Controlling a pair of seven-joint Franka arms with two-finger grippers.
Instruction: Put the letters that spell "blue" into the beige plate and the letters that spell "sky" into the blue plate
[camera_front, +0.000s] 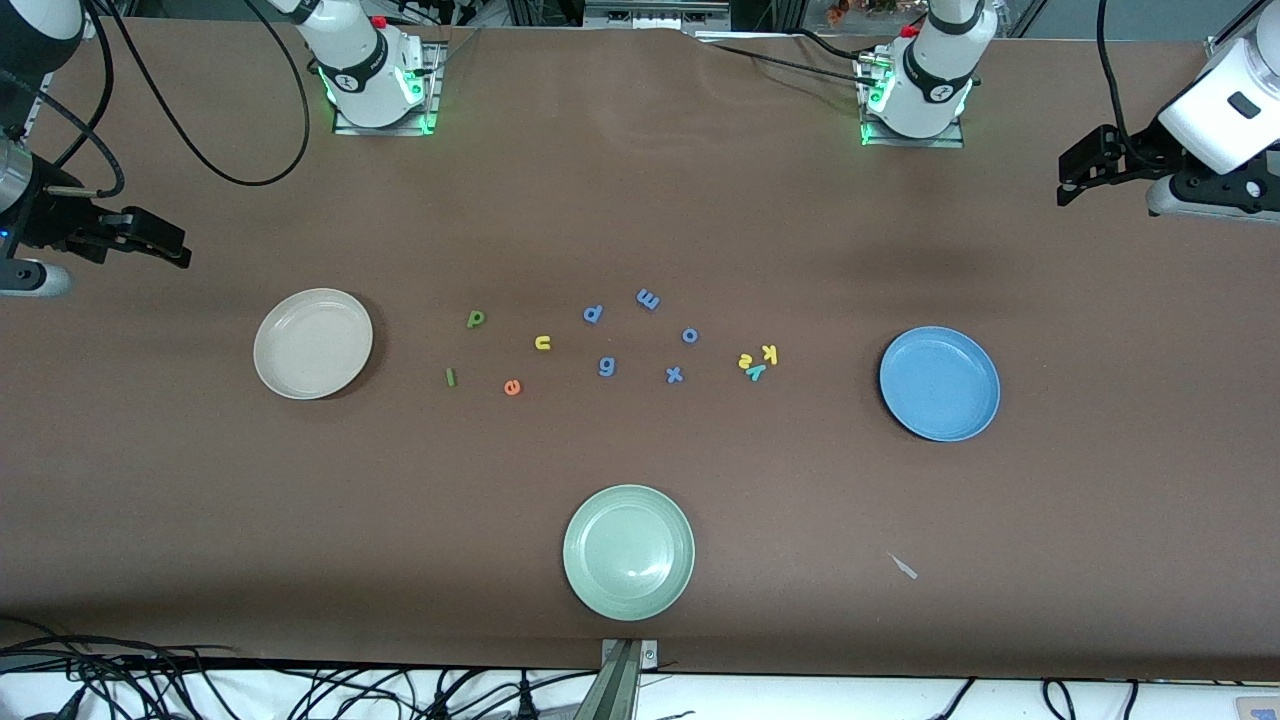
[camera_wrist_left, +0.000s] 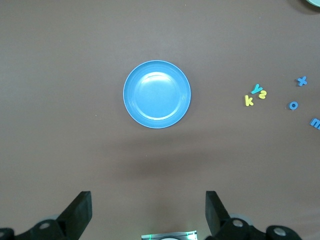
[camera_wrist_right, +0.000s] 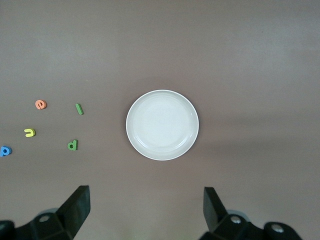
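A pale green plate (camera_front: 629, 552) and blue-purple letters (camera_front: 647, 299) lie apart.

Pale green plate (camera_wrist_left: 315, 2) cut by left wrist view's edge; blue "m" (camera_wrist_left: 315, 122) clipped too.

Bare table (camera_front: 640, 200) around scattered letters (camera_front: 600, 345), plates well apart

A robotics lab is showing here: two arm bases (camera_front: 375, 75) glowing green are sitting bolted on a brown-covered table (camera_front: 640, 200), with loose cables (camera_front: 200, 685) trailing along its edge.
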